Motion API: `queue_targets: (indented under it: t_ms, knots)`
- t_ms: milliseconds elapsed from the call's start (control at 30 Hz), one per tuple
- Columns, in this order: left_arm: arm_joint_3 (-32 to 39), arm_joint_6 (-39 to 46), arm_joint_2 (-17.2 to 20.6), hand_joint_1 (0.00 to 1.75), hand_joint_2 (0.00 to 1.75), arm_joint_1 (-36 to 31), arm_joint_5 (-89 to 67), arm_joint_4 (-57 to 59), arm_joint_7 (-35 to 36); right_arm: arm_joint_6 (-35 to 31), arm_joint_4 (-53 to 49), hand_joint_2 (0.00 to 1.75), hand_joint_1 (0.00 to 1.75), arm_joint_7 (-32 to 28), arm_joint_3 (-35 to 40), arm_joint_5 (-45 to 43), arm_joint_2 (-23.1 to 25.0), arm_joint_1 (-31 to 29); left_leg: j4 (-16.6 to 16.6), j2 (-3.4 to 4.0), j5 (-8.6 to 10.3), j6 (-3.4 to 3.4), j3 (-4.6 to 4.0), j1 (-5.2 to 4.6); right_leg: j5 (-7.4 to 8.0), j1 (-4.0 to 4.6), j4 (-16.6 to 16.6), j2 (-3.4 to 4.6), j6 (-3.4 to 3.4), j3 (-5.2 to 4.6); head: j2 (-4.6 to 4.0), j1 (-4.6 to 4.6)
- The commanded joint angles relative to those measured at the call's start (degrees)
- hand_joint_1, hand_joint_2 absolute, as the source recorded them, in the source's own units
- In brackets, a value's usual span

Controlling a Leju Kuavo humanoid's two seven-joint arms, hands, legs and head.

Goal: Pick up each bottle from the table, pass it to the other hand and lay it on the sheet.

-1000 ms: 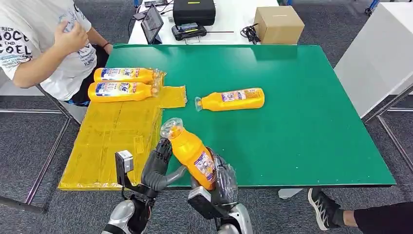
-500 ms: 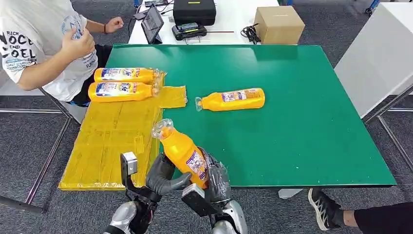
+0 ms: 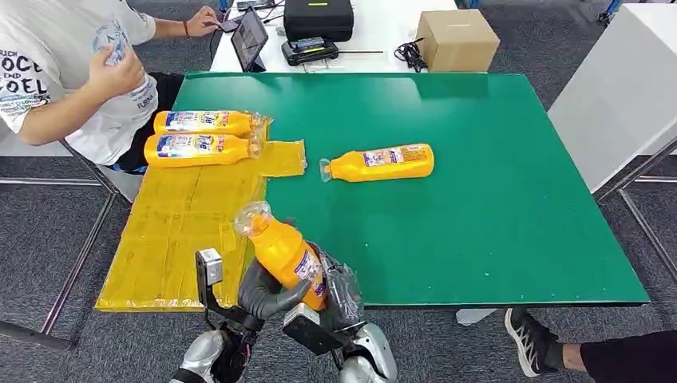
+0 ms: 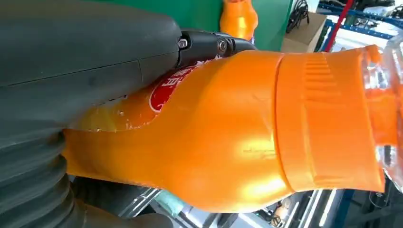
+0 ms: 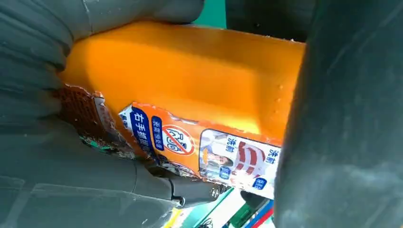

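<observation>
Two bottles (image 3: pixel 199 136) on sheet's (image 3: pixel 184 215) far end

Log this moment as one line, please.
phase: handover | orange plastic bottle: gripped by left hand and right hand | yellow sheet: two bottles laid | green table: one bottle lying

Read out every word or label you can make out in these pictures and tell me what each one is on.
"右手" and "洗前": label of the held orange bottle, right wrist view; the rest of that label is too small.
"COEL": the person's white T-shirt; the line above is "END".
Labels on the two bottles on the yellow sheet and the bottle on the green table: too blurred.
</observation>
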Motion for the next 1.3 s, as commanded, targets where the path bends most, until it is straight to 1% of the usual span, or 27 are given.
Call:
queue_targets:
  t_ms: [33,67,100,167,200,267,300,467,500,533,567,600,633,667,700,733,800,900,967,1000,1033,1067,1100,1200,1233,1267,1300]
  knots:
    - [-3.06,-0.7,0.75,0.0,1.75,-4.55,0.39,7.11,0.65,5.68,11.85,1.75,1.75,-0.84,11.36,0.02,1.29,-4.55,-0.06,0.03,-0.05,-0.06,0.21,0.03,-0.05,0.04,-0.05,0.01,-0.08,0.2,0.0,0.0]
    - [-3.09,-0.81,0.74,0.0,1.75,-4.88,0.48,7.49,0.41,5.42,12.37,1.75,1.75,-0.8,12.13,0.31,1.25,-4.75,-0.07,0.02,-0.11,-0.09,0.38,0.05,-0.11,0.06,-0.06,-0.01,-0.12,0.37,0.0,0.0]
    - [-2.87,-0.9,0.7,0.0,1.75,-5.35,0.85,7.94,0.17,6.97,12.82,1.75,1.75,-1.23,12.91,-0.29,1.08,-4.92,-0.05,0.01,-0.05,-0.07,0.21,0.05,-0.05,0.06,-0.06,-0.02,-0.09,0.21,0.0,0.02]
    - [-2.24,-1.09,0.45,0.0,1.75,-5.79,1.75,8.12,-0.16,7.69,13.51,1.75,1.75,-1.13,13.85,-0.66,0.85,-5.04,-0.04,-0.02,-0.12,-0.1,0.4,0.06,-0.14,0.08,-0.03,-0.06,-0.13,0.4,0.0,0.02]
    - [-2.19,-1.17,0.51,0.0,1.75,-5.92,1.9,8.13,-0.13,7.81,13.89,1.75,1.75,-1.03,14.28,-0.41,0.7,-5.18,-0.06,-0.04,-0.05,-0.06,0.23,0.04,-0.07,0.05,-0.05,-0.07,-0.08,0.22,0.0,-0.02]
    - [-2.0,-0.95,0.41,0.0,1.75,-5.82,1.95,7.78,-0.44,8.15,14.38,1.75,1.75,-1.13,14.31,-1.06,0.7,-5.17,-0.04,-0.11,-0.11,-0.09,0.38,0.07,-0.16,0.08,-0.04,-0.16,-0.12,0.4,0.0,0.0]
    - [-2.0,-0.85,0.36,0.0,1.75,-5.76,1.95,7.57,-0.46,8.12,14.51,1.75,1.75,-1.33,14.31,-1.2,0.64,-5.2,-0.03,-0.11,-0.08,-0.06,0.28,0.06,-0.13,0.08,-0.05,-0.16,-0.09,0.3,0.0,0.02]
    - [-1.83,-0.66,0.32,0.0,1.75,-5.43,1.99,7.02,-1.12,8.21,14.43,1.75,1.75,-1.17,14.48,-1.23,0.61,-5.31,-0.04,-0.12,-0.13,-0.09,0.43,0.07,-0.2,0.08,-0.04,-0.19,-0.11,0.44,0.0,0.0]
    - [-1.39,-0.71,0.09,0.0,1.75,-5.22,2.45,6.57,-1.63,8.47,14.4,1.75,1.75,-1.08,14.59,-1.33,0.57,-5.33,-0.03,-0.09,-0.07,-0.07,0.29,0.05,-0.13,0.06,-0.04,-0.15,-0.09,0.29,0.0,0.0]
    - [-1.09,-0.55,0.0,0.02,1.75,-5.16,2.69,6.22,-1.79,8.47,14.4,1.75,1.75,-0.99,14.6,-1.37,0.56,-5.34,-0.03,-0.08,-0.1,-0.08,0.36,0.07,-0.15,0.08,-0.06,-0.14,-0.11,0.36,0.0,0.0]
    - [-0.74,-0.38,-0.09,1.01,1.75,-5.08,2.95,5.55,-2.02,8.7,14.38,1.75,1.75,-0.93,14.6,-1.52,0.54,-5.37,-0.03,-0.07,-0.04,-0.06,0.22,0.04,-0.09,0.05,-0.05,-0.12,-0.07,0.22,0.0,0.0]
    - [-0.53,-0.44,-0.11,1.75,1.75,-4.99,3.24,4.96,-2.29,8.63,14.33,1.75,1.75,-0.76,14.6,-1.54,0.54,-5.38,-0.03,-0.09,-0.08,-0.08,0.31,0.07,-0.13,0.08,-0.05,-0.15,-0.1,0.31,0.0,0.0]
    - [-0.44,-0.72,-0.03,1.75,1.75,-5.0,3.37,4.42,-2.8,8.89,14.28,1.75,1.75,-0.76,14.58,-1.67,0.52,-5.44,-0.03,-0.1,-0.12,-0.1,0.42,0.1,-0.18,0.11,-0.06,-0.18,-0.13,0.44,0.0,0.0]
    - [-0.39,-0.67,-0.01,1.75,1.75,-5.14,3.36,4.36,-2.76,8.92,14.27,1.75,1.75,-0.76,14.58,-1.68,0.54,-5.47,-0.01,-0.07,-0.03,-0.06,0.18,0.05,-0.09,0.06,-0.03,-0.13,-0.08,0.17,0.0,-0.02]
    - [-0.35,-0.62,-0.03,1.75,1.75,-5.27,3.35,4.29,-2.74,8.95,14.25,1.75,1.75,-0.76,14.59,-1.68,0.56,-5.52,-0.01,-0.08,-0.02,-0.05,0.15,0.05,-0.07,0.06,-0.03,-0.14,-0.06,0.14,0.0,0.0]
    - [-0.35,-0.62,-0.03,1.75,1.75,-5.27,3.35,4.29,-2.74,8.95,14.25,1.75,1.75,-0.76,14.59,-1.68,0.56,-5.52,0.0,-0.13,-0.1,-0.09,0.33,0.09,-0.17,0.11,-0.03,-0.2,-0.11,0.34,0.0,-0.02]
    - [-0.35,-0.62,-0.03,1.75,1.75,-5.27,3.35,4.29,-2.74,8.95,14.25,1.75,1.75,-0.76,14.59,-1.68,0.56,-5.52,-0.02,-0.07,-0.01,-0.05,0.13,0.05,-0.06,0.06,-0.03,-0.12,-0.05,0.1,0.0,0.0]
    - [0.3,-0.25,-0.39,1.75,1.75,-5.04,3.86,3.77,-3.29,8.94,14.28,1.75,1.75,-0.38,14.5,-1.66,0.5,-5.49,0.01,-0.1,-0.13,-0.07,0.35,0.08,-0.18,0.09,-0.03,-0.17,-0.1,0.36,0.0,0.0]
    - [1.23,0.21,-0.66,1.75,1.75,-4.89,4.69,2.61,-3.69,9.13,14.42,1.75,1.75,-0.21,14.44,-1.68,0.44,-5.5,-0.01,-0.08,-0.03,-0.05,0.17,0.06,-0.08,0.06,-0.03,-0.13,-0.06,0.15,0.0,0.0]
    - [1.59,0.51,-0.82,1.75,1.75,-4.82,4.92,2.03,-3.87,9.25,14.43,1.75,1.75,-0.21,14.27,-1.86,0.47,-5.46,0.0,-0.13,-0.09,-0.07,0.3,0.07,-0.16,0.07,-0.02,-0.19,-0.09,0.3,0.0,0.0]
    - [1.81,0.74,-0.87,1.75,1.75,-4.77,5.11,1.46,-3.88,9.37,14.5,1.75,1.75,-0.14,14.16,-1.97,0.48,-5.46,0.0,-0.1,-0.04,-0.06,0.18,0.06,-0.1,0.07,-0.02,-0.15,-0.07,0.17,0.0,0.0]
    - [1.95,1.4,-0.85,1.75,1.75,-4.77,4.89,1.04,-4.05,9.34,14.55,1.75,1.75,-0.14,14.14,-1.91,0.52,-5.48,0.02,-0.12,-0.12,-0.08,0.33,0.08,-0.18,0.09,-0.01,-0.19,-0.1,0.33,0.0,-0.02]
    - [2.22,1.69,-0.98,1.75,1.75,-4.75,5.02,0.69,-4.14,9.42,14.54,1.75,1.75,-0.2,14.08,-1.98,0.55,-5.49,0.02,-0.12,-0.07,-0.07,0.22,0.07,-0.13,0.08,-0.01,-0.18,-0.08,0.23,0.0,0.0]
    - [2.6,2.23,-0.97,1.75,1.75,-4.8,5.38,0.06,-4.03,9.15,14.31,1.75,1.75,-0.13,13.75,-2.11,0.59,-5.51,0.01,-0.18,-0.1,-0.09,0.34,0.09,-0.19,0.1,-0.02,-0.25,-0.11,0.36,0.0,0.0]
    - [2.68,2.5,-0.93,1.75,1.75,-4.89,5.22,-0.12,-4.21,8.85,14.28,1.75,1.75,0.11,13.79,-1.87,0.57,-5.6,0.02,-0.18,-0.1,-0.09,0.32,0.1,-0.18,0.12,-0.04,-0.26,-0.11,0.35,0.0,-0.02]
    - [2.72,2.5,-0.88,1.75,1.75,-5.0,5.22,-0.18,-4.2,8.89,14.25,1.75,1.75,0.11,13.78,-1.87,0.6,-5.68,0.0,-0.11,-0.01,-0.06,0.13,0.06,-0.07,0.07,-0.03,-0.17,-0.06,0.12,0.0,0.0]
    - [2.72,2.5,-0.88,1.75,1.75,-5.0,5.22,-0.18,-4.2,8.89,14.25,1.75,1.75,0.11,13.78,-1.87,0.6,-5.68,0.0,-0.13,-0.02,-0.06,0.16,0.07,-0.09,0.08,-0.04,-0.19,-0.07,0.16,0.0,0.0]
